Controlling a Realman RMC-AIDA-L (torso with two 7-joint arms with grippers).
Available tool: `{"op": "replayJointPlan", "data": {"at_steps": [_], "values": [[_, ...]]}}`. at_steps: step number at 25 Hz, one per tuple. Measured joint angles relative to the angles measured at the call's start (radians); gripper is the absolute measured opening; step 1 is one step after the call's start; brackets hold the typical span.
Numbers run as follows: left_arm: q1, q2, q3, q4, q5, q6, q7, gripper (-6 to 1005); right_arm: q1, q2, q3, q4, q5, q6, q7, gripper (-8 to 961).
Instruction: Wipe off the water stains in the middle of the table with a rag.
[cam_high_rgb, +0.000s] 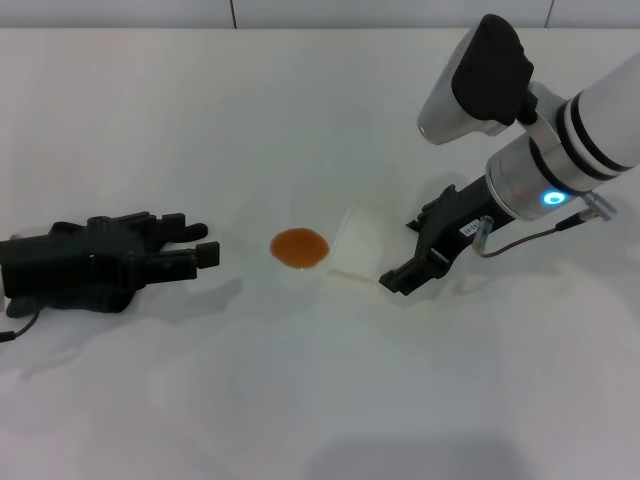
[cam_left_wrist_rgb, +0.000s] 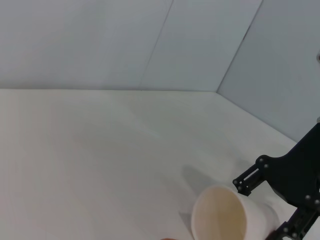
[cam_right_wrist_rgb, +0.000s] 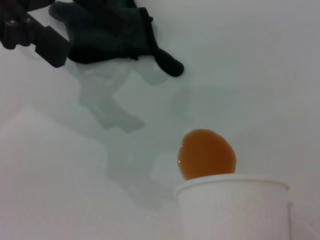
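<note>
One cup (cam_high_rgb: 357, 245) touches water stains (cam_high_rgb: 299, 248); right hand (cam_high_rgb: 400, 277) adjacent.

The white table (cam_high_rgb: 320, 400) carries three things near its middle. An orange-brown puddle (cam_high_rgb: 299, 248) lies at the centre, glossy and oval. Just beside it, on the robot's right, a whitish cup (cam_high_rgb: 357, 245) lies on its side, close to the puddle's edge; whether it touches the puddle cannot be told. Well apart on the robot's left, a dark rag (cam_high_rgb: 110, 262) lies bunched on the surface, with the left end effector (cam_high_rgb: 195, 245) low over it, pointing toward the puddle
</note>
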Motion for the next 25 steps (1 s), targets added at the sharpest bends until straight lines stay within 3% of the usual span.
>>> {"op": "replayJointPlan", "data": {"at_steps": [18, 21, 25], "values": [[-0.006, 0.0, 0.0, 0.0, 0.0, 0.0, -0.003, 854, 0.0, -0.002, 0.0, -0.016, 0.0, -0.01, -0.003, 647], [-0.003, 0.0, -0.001, 0.0, 0.001, 0.0, -0.003, 854, -0.01, -0.009, 0.023, -0.069, 0.001, -0.028, -0.008, 644], [0.003, 0.003, -0.002, 0.0, 0.003, 0.0, -0.004, 854, -0.065, -0.012, 0.125, -0.193, 0.013, -0.063, -0.055, 642]]}}
